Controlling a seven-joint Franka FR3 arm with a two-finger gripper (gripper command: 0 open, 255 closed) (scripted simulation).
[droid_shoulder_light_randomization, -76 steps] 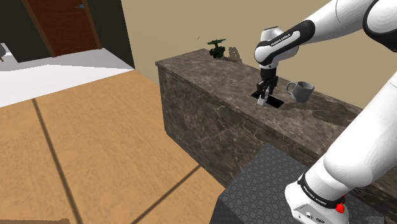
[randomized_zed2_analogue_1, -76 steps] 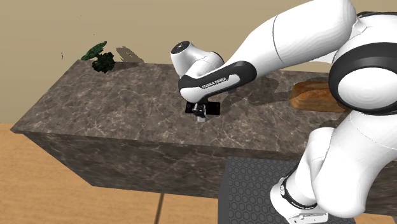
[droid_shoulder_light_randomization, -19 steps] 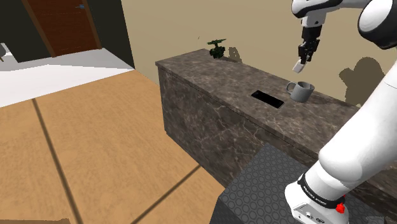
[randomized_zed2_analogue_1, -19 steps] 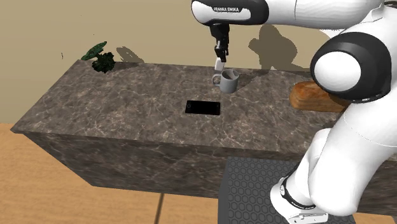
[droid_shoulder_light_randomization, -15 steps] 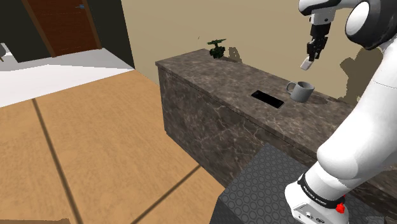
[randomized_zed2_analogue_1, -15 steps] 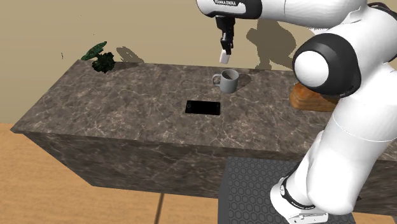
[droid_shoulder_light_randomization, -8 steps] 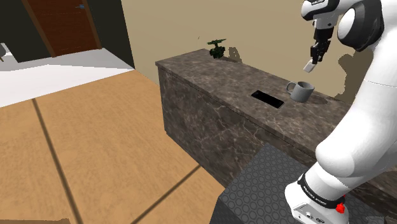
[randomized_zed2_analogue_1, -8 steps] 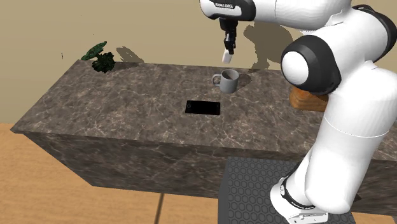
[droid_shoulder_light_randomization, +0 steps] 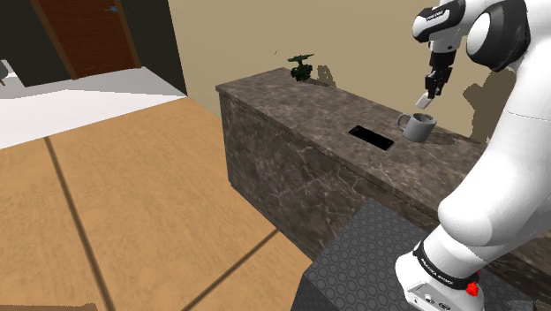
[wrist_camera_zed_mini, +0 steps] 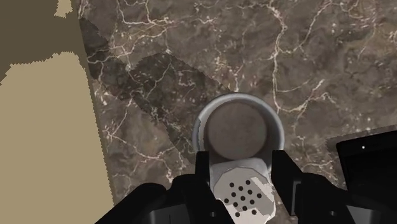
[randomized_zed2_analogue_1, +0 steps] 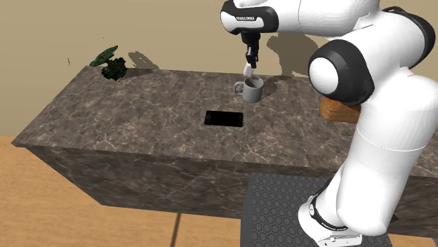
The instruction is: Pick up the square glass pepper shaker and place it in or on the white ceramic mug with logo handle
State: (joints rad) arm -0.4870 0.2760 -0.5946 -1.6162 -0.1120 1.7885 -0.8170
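We are seeing the shaker (wrist_camera_zed_mini: 245, 189) only in part from the wrist: the fingers (wrist_camera_zed_mini: 202, 173) are clasping its sides, and the picture's edge is cutting off its lower portion. Its pale face with a cluster of dark holes is facing that camera, so the holed end is pointing up toward the hand (wrist_camera_zed_mini: 242, 167) rather than down at the mug (wrist_camera_zed_mini: 198, 127). The shaker is also covering the mug's nearest rim there. In the shoulder view the shaker (droid_shoulder_light_randomization: 423, 100) is showing as a small whitish sliver under the hand (droid_shoulder_light_randomization: 428, 92), slanting a little off upright; we cannot tell its long axis more closely than that. It is hanging in the air just above the grey mug (droid_shoulder_light_randomization: 422, 129), apart from it, and the mug is standing upright on the dark marbled surface (droid_shoulder_light_randomization: 300, 115) beside a black rectangle (droid_shoulder_light_randomization: 371, 135). In the second exterior view the shaker (randomized_zed2_analogue_1: 247, 70) is hovering over the mug's (randomized_zed2_analogue_1: 254, 91) rim on the handle side, the handle pointing to that view's left. The arm (randomized_zed2_analogue_1: 379, 77) is hiding most of a brown thing (randomized_zed2_analogue_1: 335, 109) on the surface (randomized_zed2_analogue_1: 140, 105); we cannot tell what it is
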